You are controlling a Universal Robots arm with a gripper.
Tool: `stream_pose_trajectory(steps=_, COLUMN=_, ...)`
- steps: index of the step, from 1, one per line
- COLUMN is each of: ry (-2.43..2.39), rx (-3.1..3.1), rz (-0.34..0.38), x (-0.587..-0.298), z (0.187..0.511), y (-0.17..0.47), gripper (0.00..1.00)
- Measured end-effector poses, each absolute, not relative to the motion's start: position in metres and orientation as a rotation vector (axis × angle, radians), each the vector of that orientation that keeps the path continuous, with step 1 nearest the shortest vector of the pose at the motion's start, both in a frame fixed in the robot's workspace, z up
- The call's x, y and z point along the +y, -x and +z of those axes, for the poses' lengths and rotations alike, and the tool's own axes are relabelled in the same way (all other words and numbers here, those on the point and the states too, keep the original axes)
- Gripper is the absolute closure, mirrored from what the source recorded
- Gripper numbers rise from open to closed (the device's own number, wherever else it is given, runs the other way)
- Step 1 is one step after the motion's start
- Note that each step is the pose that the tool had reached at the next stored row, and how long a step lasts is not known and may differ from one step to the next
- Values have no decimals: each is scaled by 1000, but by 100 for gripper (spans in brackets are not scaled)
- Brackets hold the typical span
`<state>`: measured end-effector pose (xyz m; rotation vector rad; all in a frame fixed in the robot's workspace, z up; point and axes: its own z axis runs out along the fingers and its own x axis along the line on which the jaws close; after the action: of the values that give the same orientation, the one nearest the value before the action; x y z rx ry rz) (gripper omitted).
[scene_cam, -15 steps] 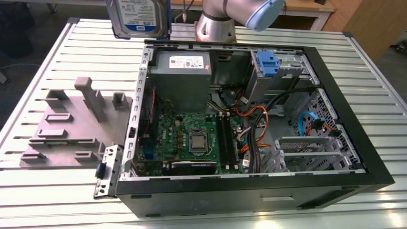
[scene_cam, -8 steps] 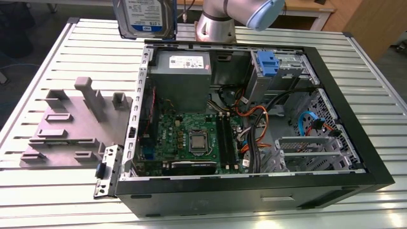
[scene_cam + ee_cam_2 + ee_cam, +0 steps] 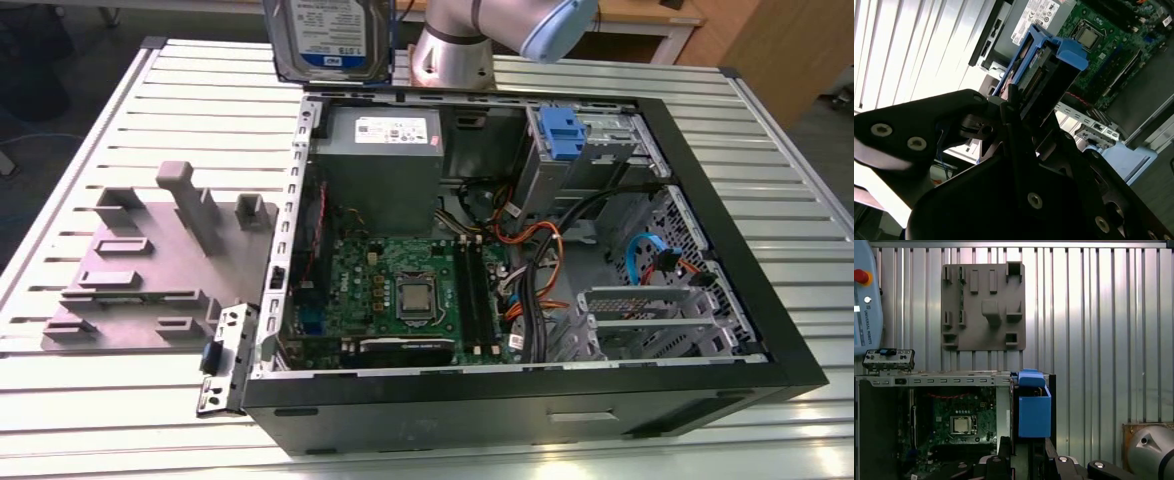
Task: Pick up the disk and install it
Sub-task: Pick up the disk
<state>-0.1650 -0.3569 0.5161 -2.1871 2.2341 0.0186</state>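
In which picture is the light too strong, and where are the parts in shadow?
In the second wrist view glare washes the slatted table white, and the gripper holding the disk looks nearly black; in the first wrist view the computer case interior is dim; the exterior view is evenly lit.

Tabletop [image 3: 120, 420]: silver metal, ribbed in long parallel slats, dark caps at the corners.

Open black computer case [image 3: 534, 405] lies on its side on the slats, side panel off, interior facing up.

Grey moulded fixture plate [image 3: 147, 275] lies flat on the slats to the exterior view's left of the case, apart from it. Raised blocks and slots cover its upper face.

Small metal bracket [image 3: 224, 358] sits between plate and case, at the case's near corner. Touching the case wall or just beside it: cannot tell.
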Motion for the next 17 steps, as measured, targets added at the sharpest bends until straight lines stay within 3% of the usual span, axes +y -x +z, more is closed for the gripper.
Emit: stream_pose_trajectory(steps=17, ry=2187, rx=2234, rz=19, x=-357, z=514, y=119, gripper=65)
